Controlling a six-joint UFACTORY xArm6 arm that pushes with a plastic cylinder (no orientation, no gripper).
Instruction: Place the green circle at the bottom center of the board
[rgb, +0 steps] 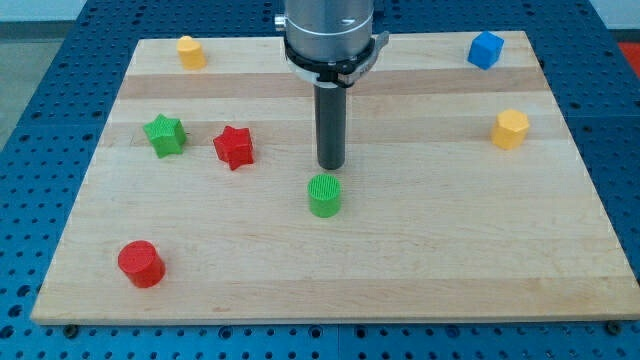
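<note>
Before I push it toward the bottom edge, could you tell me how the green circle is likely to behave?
The green circle stands upright on its flat end, squat, so it will probably slide, not roll or tip. It looks like small rigid plastic, likely light. My tip sits just above it in the view; an off-centre push may make it veer sideways.

My tip (331, 166) sits near desk (450, 250) centre, just above the green circle (324, 195) twd view's top, a hair to its right, close; can't tell if touching. Red star (234, 147) is left of tip, green star (165, 135) just beyond it, further left, the two near but apart. Red circle (141, 264) is in bottom-left area, well below both stars. Yellow block (191, 51) at top-left edge, shape unclear. Blue block (485, 49) at top-right corner. 2nd yellow block (510, 129) below it, nr right edge, well apart from the rest.
</note>
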